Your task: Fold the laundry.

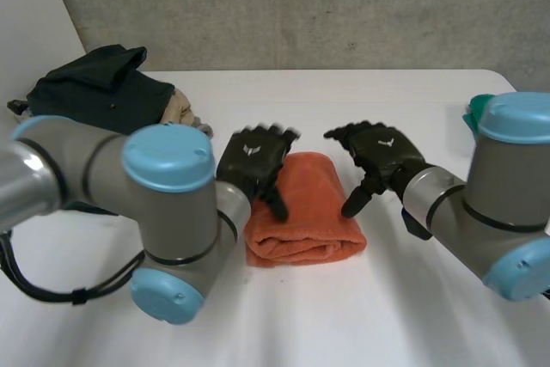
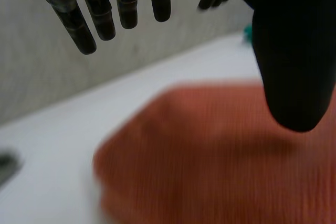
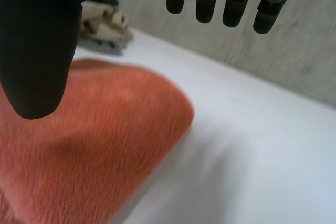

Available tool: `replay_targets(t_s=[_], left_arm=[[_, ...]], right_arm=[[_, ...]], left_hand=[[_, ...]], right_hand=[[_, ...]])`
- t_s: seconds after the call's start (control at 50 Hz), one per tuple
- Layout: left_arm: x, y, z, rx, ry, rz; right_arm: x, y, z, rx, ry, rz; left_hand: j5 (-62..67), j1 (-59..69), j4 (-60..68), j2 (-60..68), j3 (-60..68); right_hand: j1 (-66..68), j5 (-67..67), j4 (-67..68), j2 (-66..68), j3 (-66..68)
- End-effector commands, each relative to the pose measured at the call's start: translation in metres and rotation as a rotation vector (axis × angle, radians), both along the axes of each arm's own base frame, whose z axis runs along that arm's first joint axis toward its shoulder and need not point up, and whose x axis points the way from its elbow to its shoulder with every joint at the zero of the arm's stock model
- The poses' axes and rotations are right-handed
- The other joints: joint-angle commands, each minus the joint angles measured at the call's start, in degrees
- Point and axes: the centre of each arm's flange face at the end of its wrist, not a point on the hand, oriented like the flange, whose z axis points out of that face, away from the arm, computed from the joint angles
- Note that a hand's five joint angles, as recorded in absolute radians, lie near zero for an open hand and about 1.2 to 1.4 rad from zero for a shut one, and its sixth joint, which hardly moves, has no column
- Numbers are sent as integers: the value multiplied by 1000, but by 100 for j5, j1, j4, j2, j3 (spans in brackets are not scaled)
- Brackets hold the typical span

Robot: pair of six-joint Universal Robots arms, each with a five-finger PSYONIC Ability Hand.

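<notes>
White bench (image 1: 361, 324) carries all. Dark garment heap (image 1: 99, 88) at far left corner, beige cloth (image 1: 182, 111) against it. Orange towel (image 1: 308, 212), folded into thick pad, at bench middle between hands. Left hand (image 1: 253, 156) over towel's left edge, fingers (image 2: 100, 17) straight, spread, holding nothing. Right hand (image 1: 378, 150) at towel's right edge, fingers (image 3: 231, 1) straight, apart, empty. Teal item (image 1: 474, 113) behind right arm.
</notes>
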Motion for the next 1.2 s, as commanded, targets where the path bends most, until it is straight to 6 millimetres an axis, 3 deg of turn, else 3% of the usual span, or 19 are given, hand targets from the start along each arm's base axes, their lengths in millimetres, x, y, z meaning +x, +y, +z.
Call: replay_targets(t_s=[0.02,0.1,0.2,0.26,0.36,0.42,0.48,0.6,0.68,0.72,0.82,1.02,1.2], left_arm=[[16,1,-32,80,-131,115],[21,3,-46,108,-173,116],[26,6,-51,102,-227,102],[28,2,-44,80,-234,95],[27,-9,-7,4,-163,56],[25,-14,11,-29,-117,19],[21,-18,36,-73,-54,-57],[11,-23,76,-136,58,-290],[8,-19,84,-124,77,-397],[7,-18,85,-120,79,-413],[5,-14,79,-103,70,-429],[4,-13,75,-90,70,-431],[5,-15,74,-87,70,-426]], right_arm=[[11,-10,-46,151,103,63],[11,-13,-58,137,181,79],[8,-14,-55,62,266,94],[5,-16,-48,13,298,68],[5,-12,-29,-114,284,29],[12,10,-6,-247,252,51],[19,42,-3,-347,261,117],[24,85,-29,-366,281,220],[27,103,-45,-351,288,262],[31,103,-62,-339,303,270],[38,92,-83,-366,300,261],[54,71,-90,-496,289,249],[61,62,-89,-529,292,246]], left_hand=[[-14,173,81,54,37],[3,190,98,71,54],[19,207,114,88,71],[-14,173,81,54,37],[-115,72,-20,-47,-64],[-132,56,-37,-63,-81],[-132,56,-37,-63,-81],[-182,5,-87,-114,-131],[-199,-12,-104,-131,-148],[-183,5,-88,-114,-132],[-199,-12,-104,-131,-148],[-166,22,-71,-97,-115],[-182,5,-87,-114,-131]], right_hand=[[-277,-274,-215,-205,-202],[-277,-274,-215,-205,-202],[-277,-274,-215,-205,-202],[-277,-274,-215,-205,-202],[-277,-274,-215,-205,-202],[-277,-274,-215,-205,-202],[-277,-274,-215,-205,-202],[-277,-274,-215,-205,-202],[-277,-274,-215,-205,-202],[-277,-274,-215,-205,-202],[-277,-274,-215,-205,-202],[-270,-266,-207,-197,-194],[1060,1063,1122,1132,1136]])
